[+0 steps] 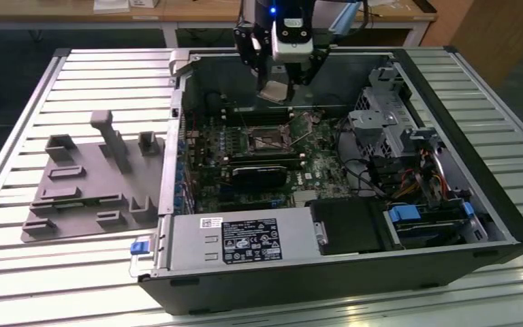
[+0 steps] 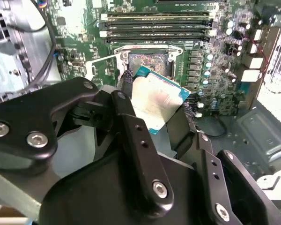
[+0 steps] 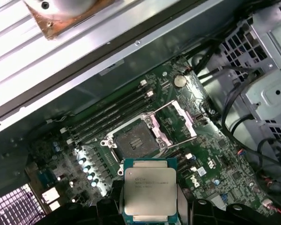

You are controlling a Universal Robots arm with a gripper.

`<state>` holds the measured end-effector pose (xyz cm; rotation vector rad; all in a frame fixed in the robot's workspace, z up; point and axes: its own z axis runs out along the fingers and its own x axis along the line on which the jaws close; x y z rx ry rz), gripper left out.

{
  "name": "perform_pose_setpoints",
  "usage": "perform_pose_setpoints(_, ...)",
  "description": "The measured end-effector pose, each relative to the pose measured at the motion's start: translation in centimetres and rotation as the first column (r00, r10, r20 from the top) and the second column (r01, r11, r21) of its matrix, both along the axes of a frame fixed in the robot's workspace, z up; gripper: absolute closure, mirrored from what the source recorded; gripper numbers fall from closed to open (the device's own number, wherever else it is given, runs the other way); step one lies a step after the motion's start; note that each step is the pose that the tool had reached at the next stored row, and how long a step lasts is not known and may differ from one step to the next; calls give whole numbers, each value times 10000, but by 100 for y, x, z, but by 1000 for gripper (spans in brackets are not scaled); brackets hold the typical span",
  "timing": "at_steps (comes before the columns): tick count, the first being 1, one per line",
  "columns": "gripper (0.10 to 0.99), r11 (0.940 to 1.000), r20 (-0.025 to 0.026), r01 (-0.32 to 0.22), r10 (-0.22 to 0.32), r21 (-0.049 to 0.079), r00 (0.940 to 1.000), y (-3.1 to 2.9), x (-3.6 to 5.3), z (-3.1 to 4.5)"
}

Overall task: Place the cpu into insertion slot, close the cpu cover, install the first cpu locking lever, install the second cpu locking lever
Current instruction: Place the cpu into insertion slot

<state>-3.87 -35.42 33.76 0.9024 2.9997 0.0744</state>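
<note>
My gripper (image 1: 280, 87) hangs over the back of the open computer case, shut on the cpu (image 1: 274, 90), a flat square chip with a dull silver top. In the first wrist view the cpu (image 2: 157, 101) (image 3: 149, 190) sits straight between my black fingers (image 2: 131, 126), held by two opposite edges. The insertion slot (image 1: 263, 139) (image 3: 133, 140) (image 2: 147, 63) lies below and apart from the chip, its dark centre bare. The cpu cover (image 3: 175, 122), a silvery frame, stands swung open beside the slot.
The case (image 1: 180, 136) lies on a slatted metal table (image 1: 98, 75). A black card (image 1: 261, 176) sits in front of the slot, memory slots (image 2: 157, 21) beside it. Drive cage and cables (image 1: 389, 129) fill the exterior view's right. A grey fixture tray (image 1: 89, 184) lies on the left.
</note>
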Motion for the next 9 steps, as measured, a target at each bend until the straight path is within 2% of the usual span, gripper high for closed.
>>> perform_pose_setpoints(5,549,9966,0,827,-827,-14,9966,0,0,-29)
perform_pose_setpoints(9,549,9882,0,1530,-1530,-14,9882,0,0,-54)
